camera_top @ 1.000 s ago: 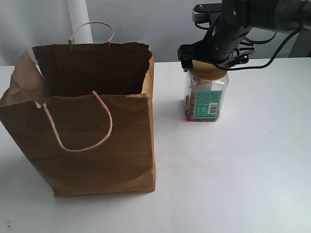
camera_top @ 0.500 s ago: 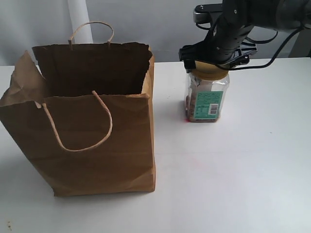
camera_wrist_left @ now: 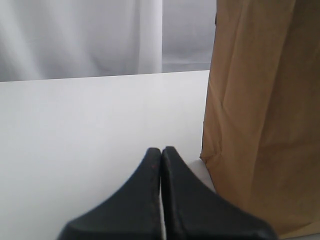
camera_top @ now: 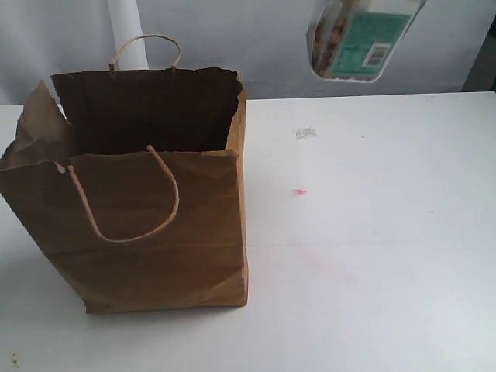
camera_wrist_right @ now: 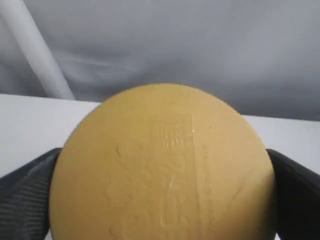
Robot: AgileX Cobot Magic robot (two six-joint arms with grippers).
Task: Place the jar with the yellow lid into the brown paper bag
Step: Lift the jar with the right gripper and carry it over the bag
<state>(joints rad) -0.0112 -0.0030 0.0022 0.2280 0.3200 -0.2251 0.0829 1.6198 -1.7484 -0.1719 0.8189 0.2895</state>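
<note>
The yellow-lidded jar [camera_top: 358, 39] hangs high above the table at the top right of the exterior view, tilted, its teal label and clear base showing and its lid cut off by the frame edge. In the right wrist view the mustard lid [camera_wrist_right: 160, 150] fills the picture, and my right gripper [camera_wrist_right: 162, 195] is shut on it with a dark finger [camera_wrist_right: 27, 200] at each side. The brown paper bag [camera_top: 155, 225] stands open at the left. My left gripper [camera_wrist_left: 161, 150] is shut and empty, low over the table beside the bag's side wall [camera_wrist_left: 260, 115].
The white table [camera_top: 372, 256] carries a small red mark [camera_top: 298, 191] and a grey smudge [camera_top: 305, 132] where the jar stood. A pale curtain hangs behind, with a white pole [camera_top: 124, 31] behind the bag.
The jar has been lifted off the table to the top of the exterior view, tilting as it rose. The right arm has left that view. The bag has not moved.
</note>
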